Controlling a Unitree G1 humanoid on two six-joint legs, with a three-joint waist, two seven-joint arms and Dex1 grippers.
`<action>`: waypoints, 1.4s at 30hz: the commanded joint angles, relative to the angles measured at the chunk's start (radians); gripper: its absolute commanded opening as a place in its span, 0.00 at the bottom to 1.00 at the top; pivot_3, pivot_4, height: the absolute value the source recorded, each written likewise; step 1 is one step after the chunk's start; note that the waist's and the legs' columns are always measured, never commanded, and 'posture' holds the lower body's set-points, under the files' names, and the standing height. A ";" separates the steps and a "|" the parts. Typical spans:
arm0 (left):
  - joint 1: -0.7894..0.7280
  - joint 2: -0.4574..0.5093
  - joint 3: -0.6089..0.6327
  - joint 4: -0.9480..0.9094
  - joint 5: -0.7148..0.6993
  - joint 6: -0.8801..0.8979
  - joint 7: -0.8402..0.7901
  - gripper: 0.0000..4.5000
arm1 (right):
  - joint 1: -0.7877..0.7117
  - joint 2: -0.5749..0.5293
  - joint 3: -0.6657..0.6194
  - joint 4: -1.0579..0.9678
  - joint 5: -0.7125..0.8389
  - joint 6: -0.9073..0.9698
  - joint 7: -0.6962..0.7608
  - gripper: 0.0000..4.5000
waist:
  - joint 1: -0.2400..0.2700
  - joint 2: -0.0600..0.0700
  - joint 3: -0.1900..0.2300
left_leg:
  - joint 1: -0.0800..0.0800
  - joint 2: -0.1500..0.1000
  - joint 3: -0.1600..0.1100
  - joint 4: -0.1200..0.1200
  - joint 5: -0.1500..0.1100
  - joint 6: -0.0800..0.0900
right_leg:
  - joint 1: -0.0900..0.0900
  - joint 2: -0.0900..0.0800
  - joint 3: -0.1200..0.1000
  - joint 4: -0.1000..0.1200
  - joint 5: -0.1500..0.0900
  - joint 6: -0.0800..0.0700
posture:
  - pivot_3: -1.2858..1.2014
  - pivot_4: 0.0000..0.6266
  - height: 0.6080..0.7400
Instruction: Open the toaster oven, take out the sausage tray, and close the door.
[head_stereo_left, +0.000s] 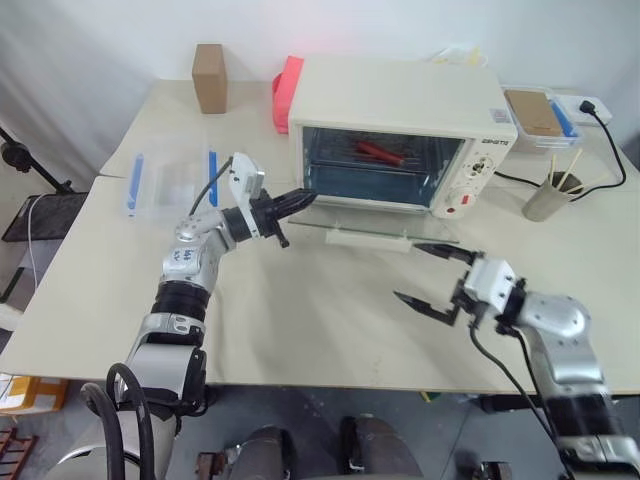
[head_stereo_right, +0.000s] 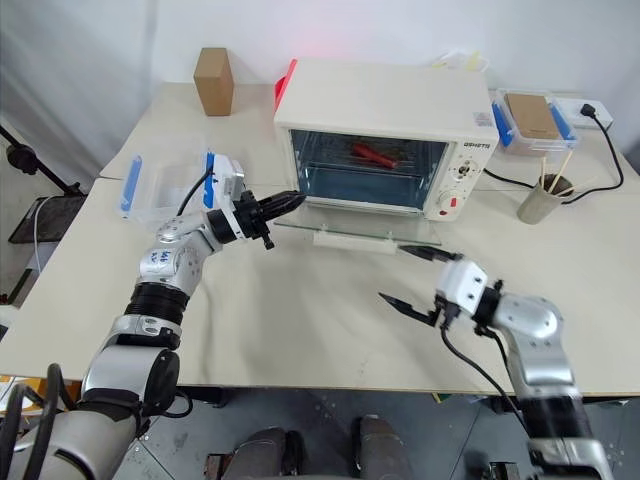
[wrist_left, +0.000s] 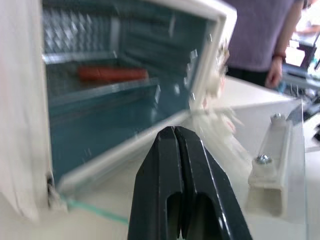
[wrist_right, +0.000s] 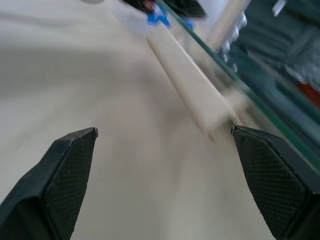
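Door (head_stereo_left: 375, 232) of toaster oven (head_stereo_left: 400, 130) lay open, we held left gripper (head_stereo_left: 300, 200) closed and empty at its mouth, right gripper (head_stereo_left: 432, 275) spread wide, empty.

Toaster oven (head_stereo_left: 400, 110): dark brand lettering at top of right control panel (head_stereo_left: 487, 143), beside glass front; characters not legible. Small printed label (head_stereo_left: 498, 116) on oven top, right front corner, above that panel; content unreadable. Markings around dial knobs too small to read. No other text readable
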 joint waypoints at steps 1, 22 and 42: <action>0.038 0.028 -0.027 -0.020 0.046 -0.056 -0.050 0.00 | 0.138 -0.036 -0.138 -0.091 0.022 0.005 -0.076 1.00 | 0.006 0.000 0.000 | 0.001 0.000 0.000 0.000 0.000 0.000 | 0.000 0.000 0.000 0.000 0.000 0.000 | 0.52 0.24 1.00; 0.327 0.060 0.050 -0.403 -0.033 0.120 0.064 0.54 | -0.405 0.036 0.246 -0.119 -0.334 0.351 -0.412 1.00 | -0.019 0.000 0.000 | 0.006 0.000 0.001 -0.001 0.000 0.000 | 0.004 0.000 0.002 0.002 0.000 0.000 | 0.52 0.24 1.00; 0.643 0.042 0.155 -0.900 -0.165 0.231 0.305 1.00 | -1.162 0.383 0.584 1.087 -0.841 0.083 -0.980 0.96 | -0.054 0.000 0.000 | -0.004 0.001 0.003 0.001 0.001 -0.002 | -0.009 -0.001 0.003 0.014 0.000 -0.001 | 0.52 0.24 1.00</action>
